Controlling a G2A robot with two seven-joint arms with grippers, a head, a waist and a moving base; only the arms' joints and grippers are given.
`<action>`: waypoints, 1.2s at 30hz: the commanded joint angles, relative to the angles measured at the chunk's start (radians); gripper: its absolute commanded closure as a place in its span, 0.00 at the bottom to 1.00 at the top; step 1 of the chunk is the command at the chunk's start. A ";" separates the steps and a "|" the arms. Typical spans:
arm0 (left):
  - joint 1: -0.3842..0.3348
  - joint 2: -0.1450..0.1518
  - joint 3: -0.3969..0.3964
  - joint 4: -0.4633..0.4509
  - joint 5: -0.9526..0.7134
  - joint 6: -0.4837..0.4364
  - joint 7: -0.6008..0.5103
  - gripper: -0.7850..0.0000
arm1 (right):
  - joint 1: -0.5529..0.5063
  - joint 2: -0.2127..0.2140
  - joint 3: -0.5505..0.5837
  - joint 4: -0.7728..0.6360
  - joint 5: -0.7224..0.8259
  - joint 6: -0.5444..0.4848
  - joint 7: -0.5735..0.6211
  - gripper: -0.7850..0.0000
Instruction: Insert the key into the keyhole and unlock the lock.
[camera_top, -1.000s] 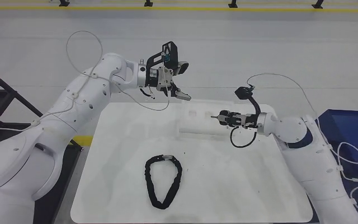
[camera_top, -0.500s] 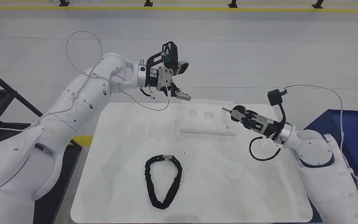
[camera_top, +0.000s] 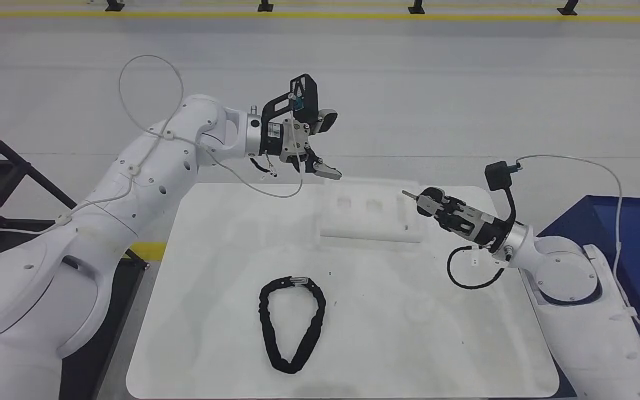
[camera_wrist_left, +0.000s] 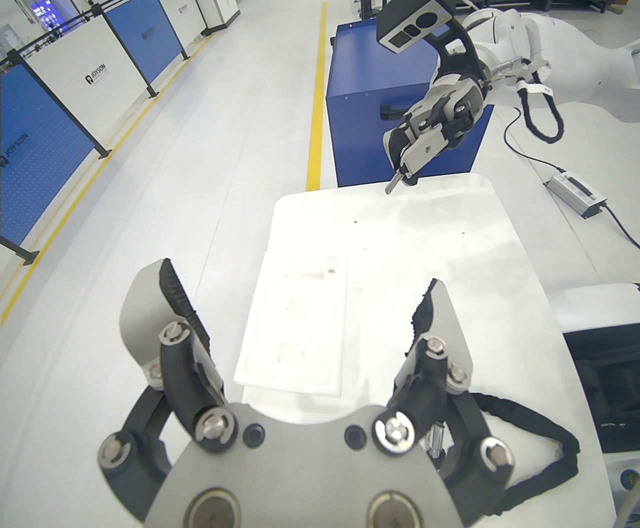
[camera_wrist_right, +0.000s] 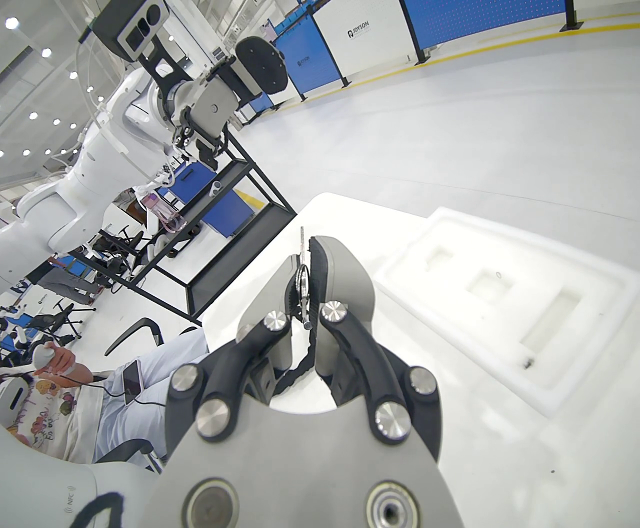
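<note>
Gripping the key, well away from the lock

The right gripper (camera_top: 421, 199) is closed tight on the key (camera_wrist_right: 302, 247), whose thin blade sticks out past the fingertips. It hangs over the table (camera_top: 450, 330), just beside the right end of the white foam tray (camera_top: 365, 228). The left gripper (camera_wrist_left: 300, 295) is spread wide with nothing between its pads, raised by the middle of the table's far edge. The lock (camera_top: 292, 322), a black covered chain lying in a loop, rests flat nearer the table's front, well apart from both grippers.
</note>
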 joint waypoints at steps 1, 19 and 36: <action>0.000 0.000 0.000 0.000 0.000 0.000 0.000 0.00 | 0.000 0.000 0.000 0.000 0.000 0.000 0.000 1.00; 0.159 0.054 -0.071 -0.019 0.365 0.000 0.149 0.00 | 0.000 0.000 0.000 0.000 0.000 0.000 0.000 1.00; 0.223 0.117 0.138 -0.110 0.928 0.000 0.570 0.00 | 0.000 0.000 0.000 0.000 0.000 0.000 0.000 1.00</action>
